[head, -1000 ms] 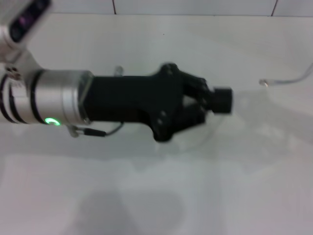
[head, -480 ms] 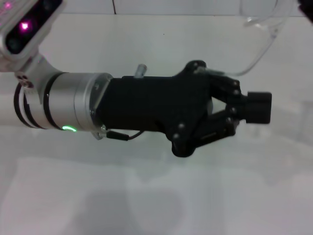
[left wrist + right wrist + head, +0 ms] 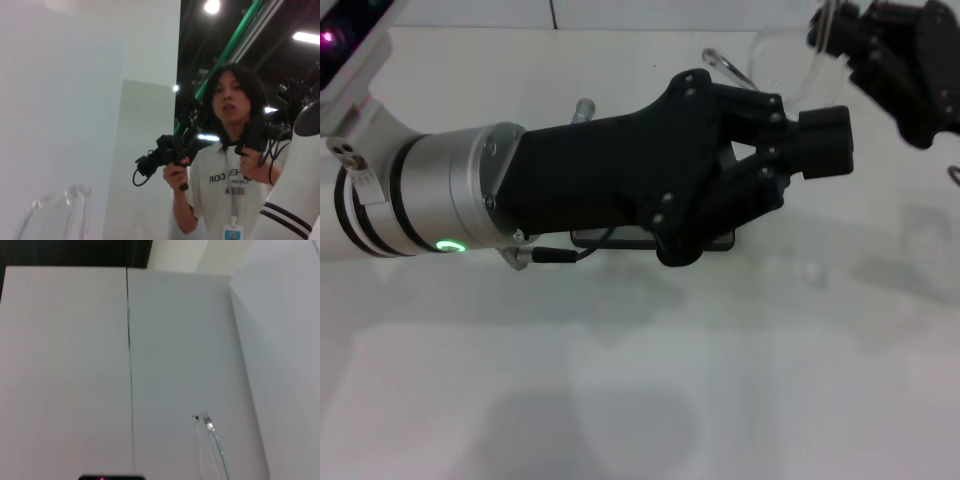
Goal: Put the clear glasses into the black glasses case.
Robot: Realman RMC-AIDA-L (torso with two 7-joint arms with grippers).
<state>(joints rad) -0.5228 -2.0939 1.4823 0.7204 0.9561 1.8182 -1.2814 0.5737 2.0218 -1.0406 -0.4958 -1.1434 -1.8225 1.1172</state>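
My left gripper (image 3: 825, 145) hovers mid-table in the head view, its fingers shut on nothing. It hides most of the black glasses case (image 3: 720, 241), of which only a dark edge shows beneath the hand. At the back right my right gripper (image 3: 832, 35) is shut on the clear glasses (image 3: 817, 55) and holds them above the table. One thin temple (image 3: 718, 62) reaches out toward the left hand. The right wrist view catches a temple tip (image 3: 208, 425). Part of the clear glasses (image 3: 65, 210) also shows in the left wrist view.
The white table (image 3: 650, 400) runs to a tiled wall (image 3: 720, 12) at the back. In the left wrist view a person (image 3: 230, 165) stands holding hand controllers, beside a white arm segment (image 3: 295, 190).
The clear glasses came down a little and now sit at the back right in the right gripper, which has come into view. The left hand rose, uncovering the case's edge.
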